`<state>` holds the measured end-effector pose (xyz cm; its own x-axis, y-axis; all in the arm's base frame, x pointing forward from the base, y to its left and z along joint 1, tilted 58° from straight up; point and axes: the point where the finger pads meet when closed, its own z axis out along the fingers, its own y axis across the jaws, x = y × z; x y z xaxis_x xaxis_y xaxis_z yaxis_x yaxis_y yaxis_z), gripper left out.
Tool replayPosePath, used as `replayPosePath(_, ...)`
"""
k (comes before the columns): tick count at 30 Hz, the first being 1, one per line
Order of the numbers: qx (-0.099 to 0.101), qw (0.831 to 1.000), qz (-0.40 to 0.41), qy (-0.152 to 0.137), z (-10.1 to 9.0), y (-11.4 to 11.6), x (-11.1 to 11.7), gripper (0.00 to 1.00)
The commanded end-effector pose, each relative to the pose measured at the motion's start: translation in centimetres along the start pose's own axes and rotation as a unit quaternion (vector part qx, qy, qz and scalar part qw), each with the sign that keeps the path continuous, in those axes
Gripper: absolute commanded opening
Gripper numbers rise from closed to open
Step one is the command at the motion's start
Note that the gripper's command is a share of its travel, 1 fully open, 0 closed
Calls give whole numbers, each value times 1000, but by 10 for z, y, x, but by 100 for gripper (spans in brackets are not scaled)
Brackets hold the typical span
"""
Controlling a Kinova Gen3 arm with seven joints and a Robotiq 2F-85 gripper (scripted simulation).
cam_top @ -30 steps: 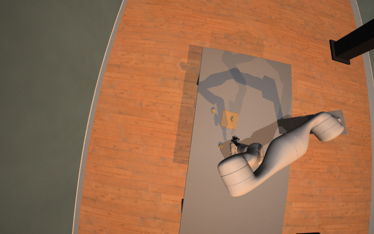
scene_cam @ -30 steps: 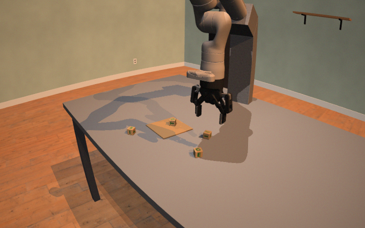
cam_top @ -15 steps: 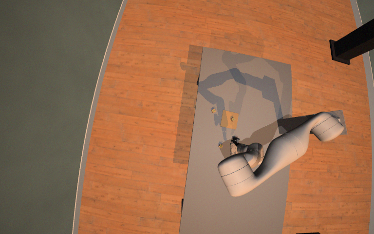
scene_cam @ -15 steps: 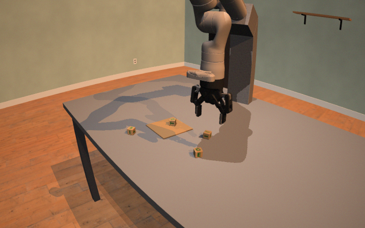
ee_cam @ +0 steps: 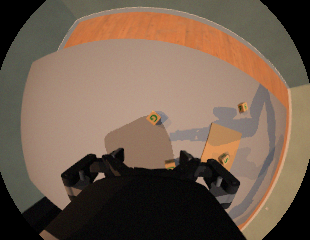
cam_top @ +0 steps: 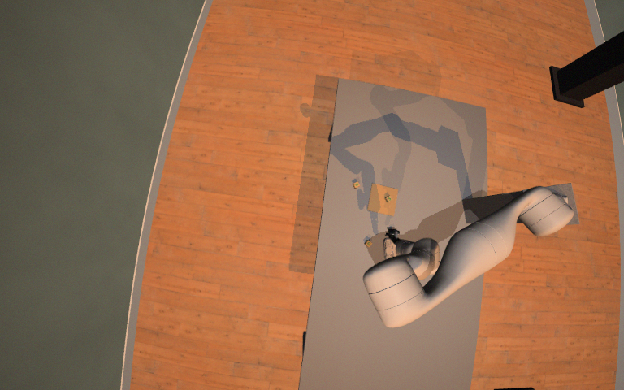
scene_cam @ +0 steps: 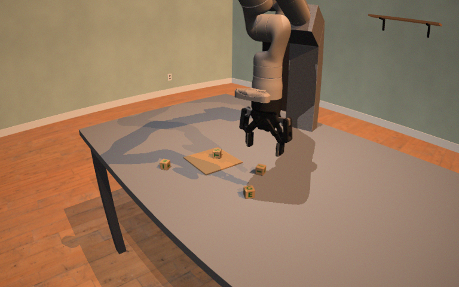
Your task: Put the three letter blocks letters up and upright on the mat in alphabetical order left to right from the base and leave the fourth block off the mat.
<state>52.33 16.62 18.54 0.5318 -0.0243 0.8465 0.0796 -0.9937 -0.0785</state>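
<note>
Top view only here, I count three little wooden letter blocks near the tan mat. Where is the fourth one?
Observer: The fourth small wooden cube sits on the grey table, off the flat tan square mat, roughly under the black pincer; the arm hides it from you.
Operator: Is the pincer touching it?
Observer: No, the pincer hangs above it, wide open, holding nothing.
Operator: Any letter readable?
Observer: The cube nearest the table's front edge shows a green E on a side face.

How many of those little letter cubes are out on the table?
4: one on the tan square mat, at; three on the grey table, at.
</note>
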Motion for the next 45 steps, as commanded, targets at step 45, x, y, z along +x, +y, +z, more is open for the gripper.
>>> replayPosePath(45, -6, 1000, 3, 0, 3, 45, -121, 100)
